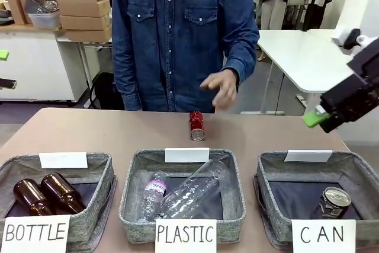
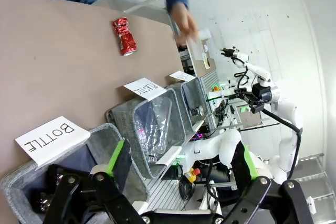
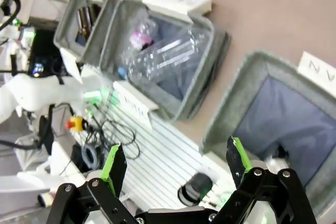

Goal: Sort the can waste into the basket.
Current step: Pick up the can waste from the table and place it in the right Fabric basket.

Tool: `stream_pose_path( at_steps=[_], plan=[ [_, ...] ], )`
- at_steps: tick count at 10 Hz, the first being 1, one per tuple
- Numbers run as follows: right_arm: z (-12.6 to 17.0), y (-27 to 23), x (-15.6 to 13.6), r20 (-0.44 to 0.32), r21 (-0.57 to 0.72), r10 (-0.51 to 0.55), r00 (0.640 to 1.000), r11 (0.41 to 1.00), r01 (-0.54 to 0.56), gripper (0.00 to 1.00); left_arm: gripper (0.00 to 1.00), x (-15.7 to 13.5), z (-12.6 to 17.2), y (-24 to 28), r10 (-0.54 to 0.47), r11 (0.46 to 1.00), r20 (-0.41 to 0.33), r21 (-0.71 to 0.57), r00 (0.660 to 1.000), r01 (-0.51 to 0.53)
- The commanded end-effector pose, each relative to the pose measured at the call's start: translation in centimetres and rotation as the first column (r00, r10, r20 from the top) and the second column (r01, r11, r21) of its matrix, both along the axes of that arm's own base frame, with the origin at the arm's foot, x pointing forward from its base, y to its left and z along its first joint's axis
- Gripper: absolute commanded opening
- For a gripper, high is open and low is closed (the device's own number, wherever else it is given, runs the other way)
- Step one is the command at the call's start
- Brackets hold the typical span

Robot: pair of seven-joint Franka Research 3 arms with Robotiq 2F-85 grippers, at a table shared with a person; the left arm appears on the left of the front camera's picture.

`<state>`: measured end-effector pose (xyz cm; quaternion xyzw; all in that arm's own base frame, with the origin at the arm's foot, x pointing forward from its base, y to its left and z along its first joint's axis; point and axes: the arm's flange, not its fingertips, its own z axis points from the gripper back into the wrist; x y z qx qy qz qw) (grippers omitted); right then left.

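The red can (image 1: pixel 196 125) lies on its side on the tabletop (image 1: pixel 89 131), a person's hand (image 1: pixel 220 89) hovering above it. The dark can (image 1: pixel 333 201) sits in the CAN basket (image 1: pixel 361 173). The right end effector (image 3: pixel 176 160) hangs raised over that basket, well apart from the red can, fingers spread and empty. The left end effector (image 2: pixel 184 161) is likewise spread.

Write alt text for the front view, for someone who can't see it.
A red can lies on a brown table behind three grey baskets: the BOTTLE basket, the PLASTIC basket and the CAN basket, which holds one dark can. A person in denim stands opposite, a hand raised beyond the red can, while the right end effector hangs at the right edge.
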<state>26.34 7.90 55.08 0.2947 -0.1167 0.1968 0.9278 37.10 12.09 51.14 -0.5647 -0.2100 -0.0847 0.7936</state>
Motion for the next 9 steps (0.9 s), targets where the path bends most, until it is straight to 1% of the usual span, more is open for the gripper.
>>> stream_pose_path(
  at_steps=[1,2,3,4,5,6,7,8,9],
  plan=[
    [0.1,5.7,4.4,0.073,0.013,-0.018,0.997,1.0,0.017,1.0,1.0,-0.2,0.2,0.1,-0.016,1.0,0.017,0.001,1.0,0.016],
    [-0.3,8.4,7.1,0.091,0.052,-0.07,0.993,0.997,0.065,1.0,1.0,-0.2,0.2,0.1,-0.016,1.0,0.017,0.001,1.0,0.016],
    [-1.2,11.8,9.8,0.073,0.054,-0.07,0.995,0.996,0.066,1.0,1.0,-0.2,0.2,0.1,-0.016,1.0,0.017,0.001,1.0,0.016],
    [-2.6,15.7,13.0,0.04,0.007,-0.097,0.995,0.995,0.096,1.0,1.0,-0.2,0.2,0.1,-0.016,1.0,0.017,0.001,1.0,0.016],
    [-4.1,18.8,15.9,0.036,-0.084,-0.157,0.987,0.984,0.16,1.0,1.0,-0.2,0.2,0.1,-0.016,1.0,0.017,0.001,1.0,0.016],
    [-5.6,21.4,18.8,0.012,-0.132,-0.151,0.988,0.98,0.151,1.0,1.0,-0.2,0.2,0.1,-0.016,1.0,0.017,0.001,1.0,0.016],
    [-7.2,23.0,21.6,0.021,-0.196,-0.205,0.979,0.959,0.205,1.0,1.0,-0.2,0.2,0.1,-0.016,1.0,0.017,0.001,1.0,0.016],
    [-8.7,23.2,23.8,-0.021,-0.188,-0.232,0.973,0.956,0.224,1.0,1.0,-0.2,0.2,0.1,-0.016,1.0,0.017,0.001,1.0,0.016],
    [-8.6,22.3,23.7,-0.027,-0.205,-0.244,0.969,0.951,0.234,1.0,1.0,-0.2,0.2,0.1,-0.016,1.0,0.017,0.001,1.0,0.016]
  ],
)
